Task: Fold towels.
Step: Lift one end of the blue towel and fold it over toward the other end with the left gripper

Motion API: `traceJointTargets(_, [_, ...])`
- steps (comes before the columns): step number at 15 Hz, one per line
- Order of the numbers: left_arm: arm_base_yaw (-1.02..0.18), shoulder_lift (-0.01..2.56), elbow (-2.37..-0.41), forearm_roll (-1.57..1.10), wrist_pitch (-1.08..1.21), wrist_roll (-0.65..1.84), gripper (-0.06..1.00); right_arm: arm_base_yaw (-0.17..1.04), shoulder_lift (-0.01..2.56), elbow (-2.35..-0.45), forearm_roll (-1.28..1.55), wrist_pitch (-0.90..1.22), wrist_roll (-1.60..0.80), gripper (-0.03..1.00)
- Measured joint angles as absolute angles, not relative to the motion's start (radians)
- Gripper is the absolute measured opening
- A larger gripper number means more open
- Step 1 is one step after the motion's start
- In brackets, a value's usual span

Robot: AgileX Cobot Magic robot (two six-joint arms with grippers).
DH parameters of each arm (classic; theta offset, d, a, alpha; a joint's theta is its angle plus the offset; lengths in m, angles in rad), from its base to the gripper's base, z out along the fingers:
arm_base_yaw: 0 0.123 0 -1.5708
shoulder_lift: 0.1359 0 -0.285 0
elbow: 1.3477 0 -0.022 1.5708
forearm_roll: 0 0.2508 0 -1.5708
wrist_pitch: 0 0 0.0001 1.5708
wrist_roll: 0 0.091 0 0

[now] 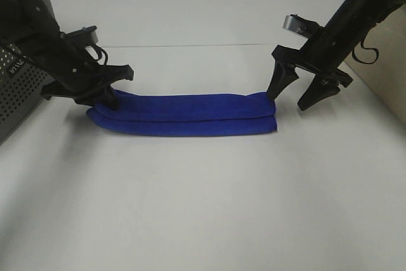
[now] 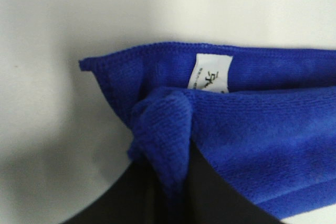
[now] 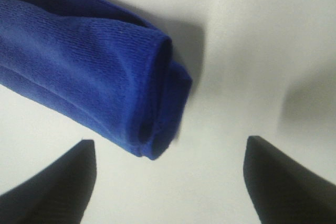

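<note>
One towel [image 1: 190, 113] lies on the table [image 1: 203, 214], folded into a long strip across the middle of the high view. It shows there as two blue bands, one behind the other. Two arms reach in, one from each upper corner of the frame. A grey perforated box [image 1: 16, 87] sits at the left edge.

The high view puts the left claw [image 1: 108, 96] at the strip's left end, but its tips are hidden against the cloth. The left wrist view settles it: the claw [image 2: 167, 184] is narrow, and its two dark fingers [image 2: 220, 205] pinch a raised ridge of towel [image 2: 262, 129] between them. That view alone shows the one white tag [image 2: 210, 72] with dark print, sewn at the hemmed edge just behind the ridge.

The right claw [image 1: 290, 101] stands wide at the strip's right end, in the centre right of the high view. One tip is at the end of the cloth and the other is over bare table. The right wrist view shows both fingers [image 3: 58, 184] apart with nothing between them, and there the towel's [image 3: 79, 61] layered end shows, lying clear of the claw [image 3: 168, 177].
</note>
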State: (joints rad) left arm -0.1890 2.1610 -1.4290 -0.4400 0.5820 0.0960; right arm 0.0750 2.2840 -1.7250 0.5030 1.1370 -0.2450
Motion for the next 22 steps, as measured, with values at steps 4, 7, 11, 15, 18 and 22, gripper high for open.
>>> traceJointTargets(4, [-0.150,2.055,-1.573,-0.269,0.835,-0.018,0.08,0.075,2.284,-1.725,0.503,1.152,-0.245,0.75])
traceJointTargets(7, [-0.166,2.029,-1.722,-0.293,0.975,-0.054,0.08,0.075,2.284,-1.725,0.503,1.152,-0.245,0.75])
traceJointTargets(11, [-0.262,2.036,-1.767,-0.420,0.995,-0.068,0.08,0.075,2.284,-1.725,0.505,1.157,-0.245,0.75])
traceJointTargets(15, [-0.384,2.135,-1.769,-0.441,0.902,-0.147,0.08,0.075,2.284,-1.725,0.530,1.171,-0.245,0.75])
traceJointTargets(18, [-0.441,2.223,-1.769,-0.473,0.800,-0.186,0.08,0.075,2.284,-1.725,0.554,1.171,-0.245,0.75])
traceJointTargets(22, [-0.452,2.274,-1.769,-0.489,0.783,-0.228,0.19,0.075,2.284,-1.725,0.559,1.171,-0.245,0.75])
